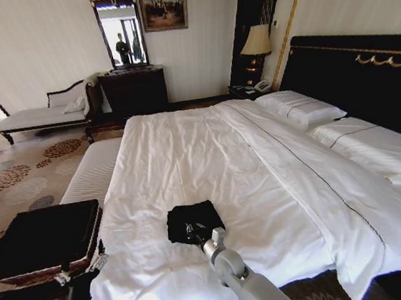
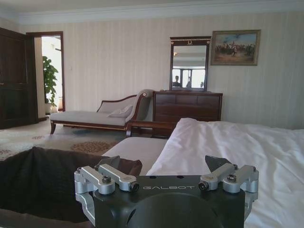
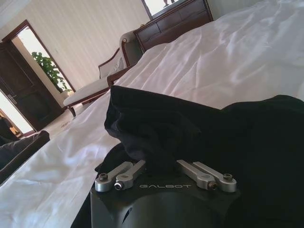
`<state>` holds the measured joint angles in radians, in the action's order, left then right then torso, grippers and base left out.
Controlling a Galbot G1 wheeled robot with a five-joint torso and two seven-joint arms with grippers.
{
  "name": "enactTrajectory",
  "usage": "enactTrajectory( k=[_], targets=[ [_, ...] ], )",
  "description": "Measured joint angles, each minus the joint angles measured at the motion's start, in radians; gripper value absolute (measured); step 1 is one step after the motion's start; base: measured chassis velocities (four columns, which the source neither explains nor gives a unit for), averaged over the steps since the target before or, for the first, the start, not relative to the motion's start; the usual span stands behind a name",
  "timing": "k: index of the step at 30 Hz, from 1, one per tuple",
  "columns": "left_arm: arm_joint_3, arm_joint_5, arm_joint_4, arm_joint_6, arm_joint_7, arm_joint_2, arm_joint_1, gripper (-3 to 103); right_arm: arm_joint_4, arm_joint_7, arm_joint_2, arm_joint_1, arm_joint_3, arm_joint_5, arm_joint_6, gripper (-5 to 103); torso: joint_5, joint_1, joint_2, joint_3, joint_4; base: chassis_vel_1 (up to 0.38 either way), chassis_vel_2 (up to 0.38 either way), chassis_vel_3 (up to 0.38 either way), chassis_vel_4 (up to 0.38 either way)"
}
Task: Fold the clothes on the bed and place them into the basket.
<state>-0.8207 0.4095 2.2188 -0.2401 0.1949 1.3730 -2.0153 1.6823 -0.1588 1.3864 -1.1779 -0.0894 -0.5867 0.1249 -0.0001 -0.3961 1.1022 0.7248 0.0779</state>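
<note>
The clothes (image 1: 194,219) lie as a small, black, bunched bundle on the near part of the bed's white duvet (image 1: 208,156). My right gripper (image 1: 193,232) reaches in from the near side of the bed. In the right wrist view its fingers are buried in the black cloth (image 3: 190,133) and seem shut on it. The basket (image 1: 40,239), covered in black fabric, stands on the near end of a bench by the bed's left side. My left gripper (image 2: 164,164) hovers open and empty beside the basket's black fabric (image 2: 42,180), close to the edge of the mattress.
A striped beige bench (image 1: 91,173) stands along the bed's left side under the basket. A pale chaise longue (image 1: 37,116) and a dark dresser (image 1: 134,91) with a mirror line the far wall. Pillows (image 1: 301,109) and the black headboard (image 1: 366,73) are on the right.
</note>
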Motion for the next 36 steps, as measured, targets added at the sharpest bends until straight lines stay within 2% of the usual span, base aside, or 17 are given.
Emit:
enactTrajectory(
  k=[3, 5, 8, 9, 12, 14, 17, 18, 19, 20, 23, 24, 27, 30, 36],
  targets=[
    [0.005, -0.006, 0.002, 0.000, -0.001, 0.005, 0.000, 100, 0.010, -0.008, 0.016, 0.002, -0.012, 0.011, -0.006, 24, 0.0000, 0.000, 0.000, 0.000, 0.0000, 0.000, 0.000, 0.000, 0.000],
    [0.005, -0.007, 0.003, 0.000, -0.001, 0.005, -0.001, 100, 0.014, -0.009, 0.019, 0.003, -0.016, 0.014, -0.006, 24, 0.0000, 0.000, 0.000, 0.000, 0.0000, 0.000, 0.000, 0.000, 0.000],
    [0.003, -0.009, 0.004, -0.001, -0.001, 0.005, -0.003, 100, 0.043, -0.008, 0.018, 0.000, -0.055, 0.039, -0.006, 40, 0.0000, 0.000, 0.000, 0.000, -0.0001, 0.000, 0.000, 0.000, 0.000],
    [0.003, -0.009, 0.004, -0.001, -0.001, 0.005, -0.003, 100, 0.043, -0.008, 0.018, 0.000, -0.055, 0.039, -0.006, 40, 0.0000, 0.000, 0.000, 0.000, -0.0001, 0.000, 0.000, 0.000, 0.000],
    [0.001, -0.009, 0.001, -0.001, -0.001, 0.004, -0.003, 100, 0.094, 0.006, -0.006, -0.020, -0.092, 0.067, -0.013, 56, -0.0018, 0.000, 0.000, 0.000, -0.0007, 0.000, 0.000, 0.000, 0.000],
    [0.001, -0.009, -0.001, -0.001, -0.001, 0.004, -0.002, 100, 0.117, 0.018, -0.017, -0.031, -0.104, 0.078, -0.018, 56, -0.0020, 0.000, 0.000, 0.000, -0.0008, 0.000, 0.000, 0.000, 0.000],
    [0.009, -0.012, -0.004, -0.001, -0.001, 0.005, 0.002, 100, 0.150, 0.048, -0.034, -0.058, -0.109, 0.111, -0.043, 73, -0.0023, 0.000, 0.000, 0.000, -0.0008, 0.000, 0.000, 0.000, 0.000],
    [0.013, -0.014, -0.004, -0.001, -0.002, 0.005, 0.004, 100, 0.154, 0.052, -0.035, -0.063, -0.103, 0.115, -0.049, 73, -0.0019, 0.000, 0.000, 0.000, -0.0009, 0.000, 0.000, 0.000, 0.000],
    [0.020, -0.021, -0.008, -0.001, -0.002, 0.005, 0.009, 100, 0.161, 0.057, -0.033, -0.079, -0.072, 0.117, -0.065, 79, -0.0004, 0.000, 0.000, 0.000, 0.0003, 0.000, 0.000, 0.000, 0.000],
    [0.020, -0.021, -0.008, -0.001, -0.002, 0.005, 0.009, 100, 0.161, 0.057, -0.033, -0.079, -0.072, 0.117, -0.065, 79, -0.0004, 0.000, 0.000, 0.000, 0.0003, 0.000, 0.000, 0.000, 0.000],
    [0.037, -0.031, -0.017, 0.000, -0.002, 0.002, 0.019, 100, 0.157, 0.053, -0.029, -0.083, -0.005, 0.104, -0.078, 94, 0.0031, 0.000, 0.000, 0.000, 0.0012, 0.000, 0.000, 0.000, 0.000],
    [0.046, -0.037, -0.019, 0.003, -0.002, 0.001, 0.025, 100, 0.158, 0.050, -0.036, -0.075, 0.032, 0.097, -0.079, 97, 0.0018, 0.000, 0.000, 0.000, 0.0005, 0.000, 0.000, 0.000, 0.000],
    [0.058, -0.049, -0.024, 0.007, 0.001, 0.000, 0.033, 100, 0.155, 0.050, -0.046, -0.071, 0.065, 0.095, -0.084, 99, 0.0016, 0.000, 0.000, 0.000, 0.0003, 0.000, 0.000, 0.000, 0.000],
    [0.092, -0.078, -0.039, 0.016, 0.009, -0.013, 0.055, 100, 0.121, 0.047, -0.081, -0.062, 0.142, 0.108, -0.129, 100, 0.0009, 0.000, 0.000, 0.000, 0.0001, 0.000, 0.000, 0.000, 0.000],
    [0.157, -0.101, -0.053, 0.036, 0.012, -0.048, 0.082, 100, 0.095, 0.040, -0.143, -0.068, 0.213, 0.114, -0.176, 100, 0.0007, 0.000, 0.000, 0.000, 0.0001, 0.000, 0.000, 0.000, 0.000]
  ],
)
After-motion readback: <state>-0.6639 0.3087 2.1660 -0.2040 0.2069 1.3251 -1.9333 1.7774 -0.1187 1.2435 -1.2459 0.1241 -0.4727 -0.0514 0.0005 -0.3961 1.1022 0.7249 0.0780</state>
